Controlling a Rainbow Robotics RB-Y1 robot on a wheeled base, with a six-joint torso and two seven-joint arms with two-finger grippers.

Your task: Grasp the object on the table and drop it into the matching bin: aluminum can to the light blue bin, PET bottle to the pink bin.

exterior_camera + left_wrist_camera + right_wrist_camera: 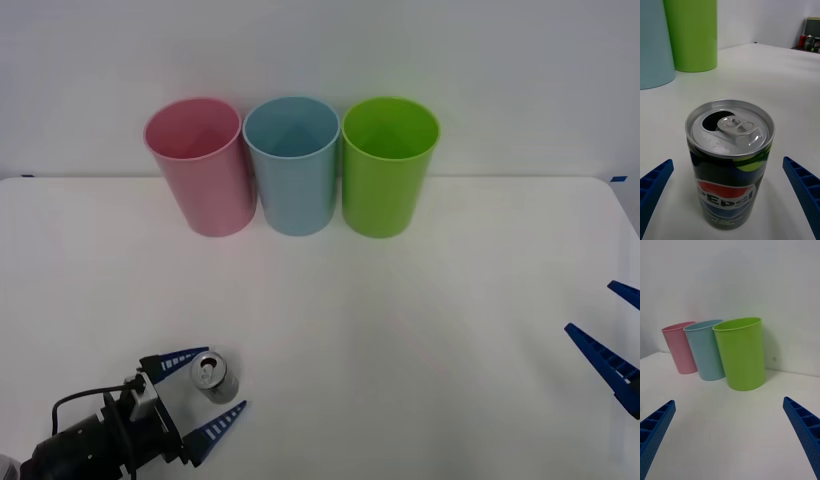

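- While the aluminum can (pixel 212 375) stands upright on the worktop (pixel 400 330), the left tool (pixel 205 390) brackets it, fingers apart, not touching.
- Right tool (pixel 610 335) waits at the worktop's right edge, fingers spread.

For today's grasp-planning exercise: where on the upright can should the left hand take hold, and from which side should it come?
Grip the aluminum can on its round side wall, about mid-height, below the pull-tab top. It stands upright on the table, and the left hand already sits low on the near side with its open fingers either side of the can. Coming in level from there and closing across its width looks best.
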